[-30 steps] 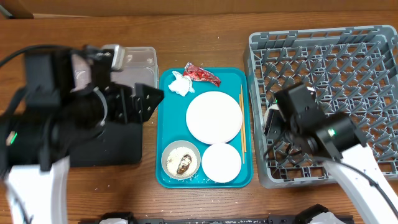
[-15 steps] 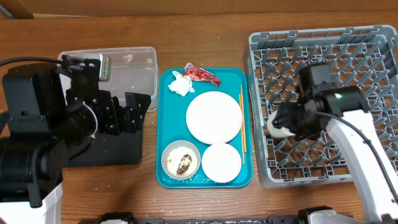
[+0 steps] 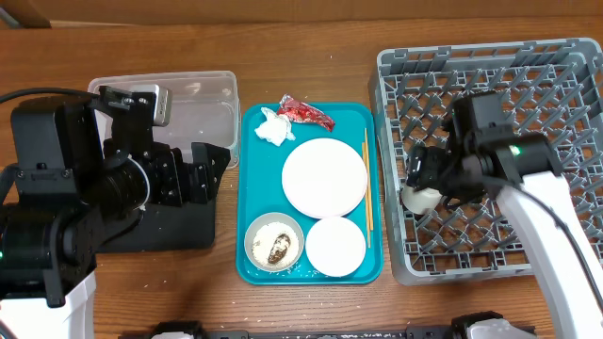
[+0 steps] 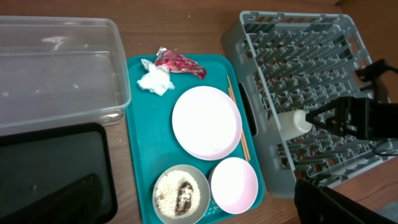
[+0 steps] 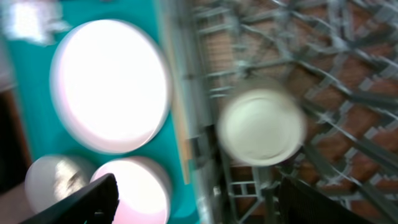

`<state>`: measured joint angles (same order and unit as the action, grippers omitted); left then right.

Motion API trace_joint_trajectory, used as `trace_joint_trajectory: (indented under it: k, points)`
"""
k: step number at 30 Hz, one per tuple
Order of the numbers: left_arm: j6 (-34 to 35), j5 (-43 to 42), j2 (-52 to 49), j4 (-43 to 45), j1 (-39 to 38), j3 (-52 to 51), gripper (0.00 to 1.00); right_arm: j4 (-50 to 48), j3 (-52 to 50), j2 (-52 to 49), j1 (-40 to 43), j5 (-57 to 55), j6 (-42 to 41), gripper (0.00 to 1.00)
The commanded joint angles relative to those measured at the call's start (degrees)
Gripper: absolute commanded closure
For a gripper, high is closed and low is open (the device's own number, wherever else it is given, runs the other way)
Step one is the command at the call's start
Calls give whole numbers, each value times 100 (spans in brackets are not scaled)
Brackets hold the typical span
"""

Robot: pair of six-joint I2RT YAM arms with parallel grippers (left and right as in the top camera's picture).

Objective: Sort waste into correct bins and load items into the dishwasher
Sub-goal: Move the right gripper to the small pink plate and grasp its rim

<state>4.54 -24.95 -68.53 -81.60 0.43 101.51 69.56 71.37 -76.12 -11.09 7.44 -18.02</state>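
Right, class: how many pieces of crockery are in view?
4. On the teal tray: the plate mid-tray, the cream bowl at its near-left corner, the pinkish bowl beside that. A white cup lies in the grey dish rack. None seems hidden.

Blurred view. Whitish cup [image 5: 261, 126] lying in grey rack [image 5: 188, 62]; pale plate [image 5: 109, 84] on teal tray [image 5: 30, 115] just beside rack.

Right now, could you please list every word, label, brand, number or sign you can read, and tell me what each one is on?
None: no text can be read in any view.
The red wrapper is crumpled; any print on it is too small to make out.
The plate, teal tray, dish rack, clear tub and black tray show no labels.
The right wrist view is too blurred to read anything.
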Motion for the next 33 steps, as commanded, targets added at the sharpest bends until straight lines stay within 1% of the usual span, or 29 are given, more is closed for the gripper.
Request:
trace_joint_trajectory:
  k: [1, 5, 8, 12, 15, 18, 20, 24, 27, 28, 33]
  points:
    - [81, -208, -20, 42, 26, 66, 0, 57, 212, 669, -695, 566, 595, 17]
    - [81, -177, -20, 155, 31, 66, 0, 140, 90, 623, -1663, 507, 557, 26]
    - [81, -157, -26, 219, 31, 66, 0, 61, -111, 380, -2293, -59, 140, 27]
    - [74, -140, -48, 214, 31, 66, 0, -214, -409, -186, -2905, -627, 15, 27]
    - [72, -142, -48, 212, 31, 66, 0, -341, -442, -673, -2973, -874, 22, 26]
    - [72, -142, -57, 212, 31, 66, 0, -481, -446, -1119, -2973, -890, 116, 31]
    - [72, -142, -59, 212, 31, 66, 0, -496, -448, -1366, -2973, -883, 271, 32]
    - [74, -144, -63, 212, 31, 66, 0, -525, -562, -1672, -2973, -872, 503, 33]
    - [74, -144, -63, 212, 31, 66, 0, -732, -802, -1834, -2966, -892, 501, 33]
    - [74, -144, -70, 212, 31, 66, 0, -918, -918, -1864, -2966, -881, 501, 35]
    - [74, -144, -83, 212, 31, 66, 0, -1084, -964, -1878, -2966, -599, 741, 43]
